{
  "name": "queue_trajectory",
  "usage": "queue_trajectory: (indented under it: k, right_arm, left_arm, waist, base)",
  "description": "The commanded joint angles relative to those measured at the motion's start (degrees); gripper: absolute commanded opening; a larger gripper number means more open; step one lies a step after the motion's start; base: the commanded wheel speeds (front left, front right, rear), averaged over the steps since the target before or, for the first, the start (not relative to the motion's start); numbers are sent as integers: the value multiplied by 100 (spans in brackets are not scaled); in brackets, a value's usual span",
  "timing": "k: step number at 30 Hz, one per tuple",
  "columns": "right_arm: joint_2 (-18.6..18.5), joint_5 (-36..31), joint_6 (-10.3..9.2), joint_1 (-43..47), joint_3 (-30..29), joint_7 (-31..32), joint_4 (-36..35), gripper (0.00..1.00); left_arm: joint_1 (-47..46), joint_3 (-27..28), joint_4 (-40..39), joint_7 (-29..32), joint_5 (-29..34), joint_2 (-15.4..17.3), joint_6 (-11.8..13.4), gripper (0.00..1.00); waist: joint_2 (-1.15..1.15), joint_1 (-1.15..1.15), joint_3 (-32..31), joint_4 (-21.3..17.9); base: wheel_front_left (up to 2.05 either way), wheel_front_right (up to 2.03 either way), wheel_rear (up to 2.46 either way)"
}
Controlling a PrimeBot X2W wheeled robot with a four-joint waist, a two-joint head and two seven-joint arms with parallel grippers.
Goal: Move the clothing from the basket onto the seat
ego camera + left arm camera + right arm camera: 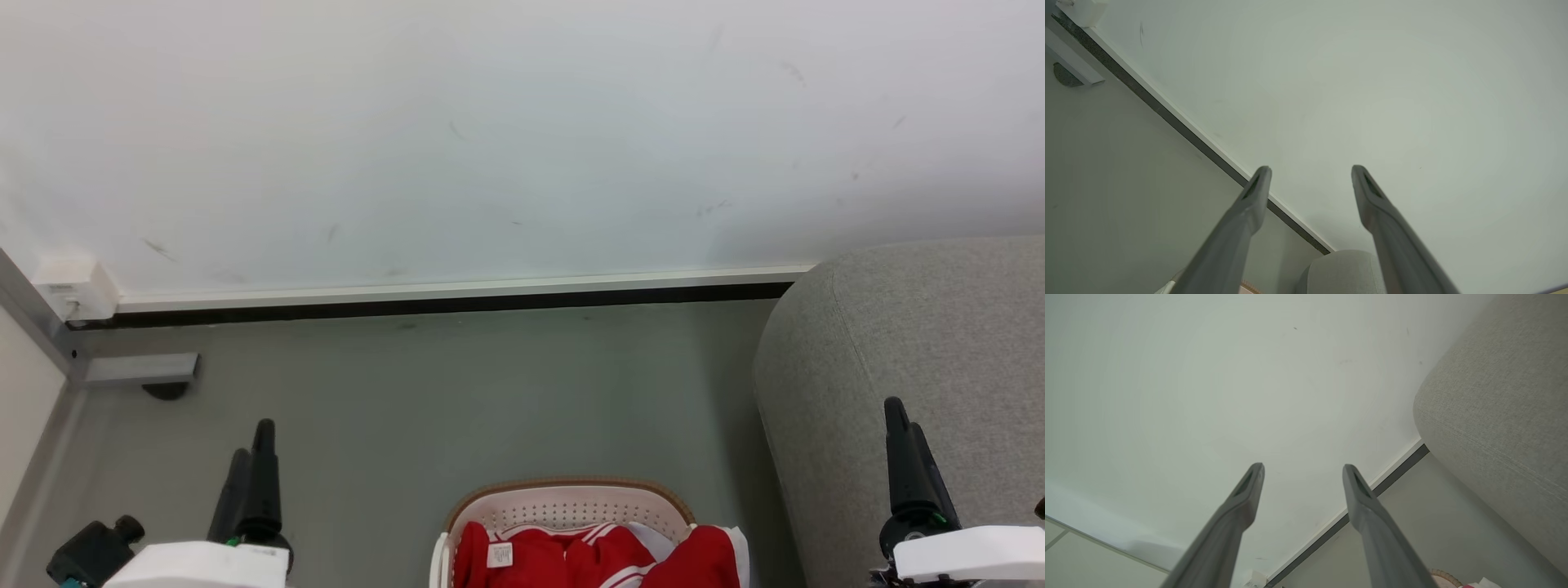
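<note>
Grey floor (490, 392), red clothing (571, 563) in basket (563, 500)

Before me, clothing (535, 567): bright red, with white striped trim and a small white label. Basket (563, 508): white, dotted with small round holes, brown rim band; seat (914, 327): plain grey weave. My left hand (1310, 171) and right hand (1302, 467): dark grey fingers.

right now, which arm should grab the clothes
Right, probably: the left claw and right claw both stand open and empty either side of the basket, but the right one is by the seat, so carrying the clothing looks shorter.
</note>
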Motion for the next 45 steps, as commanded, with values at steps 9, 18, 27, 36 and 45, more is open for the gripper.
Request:
queue_trajectory:
  k: [9,18,27,36,45]
  right_arm:
    - [-96,-1403,-5,-148,203,-204,-3,100]
    - [-85,-2369,-6,-152,266,-361,128,100]
    - [-50,-2921,-6,-192,287,-478,216,100]
    - [-25,-3454,-7,-212,331,-619,313,100]
    - [-8,-3893,-8,-265,382,-733,405,100]
  left_arm:
    - [24,-227,-118,-207,1440,104,233,100]
    - [78,-391,-35,-360,2110,180,386,100]
    - [107,-462,-9,-481,2559,215,471,100]
    - [119,-547,-29,-622,3055,213,533,100]
    - [114,-561,-28,-735,3506,212,531,100]
  waist:
    - [0,0,-16,-22]
    - [0,0,-39,-45]
    - [0,0,-30,-70]
    - [0,0,0,-83]
    - [0,0,39,-116]
  base:
    - [0,0,0]
    - [0,0,0]
    - [0,0,0]
    - [0,0,0]
    - [0,0,0]
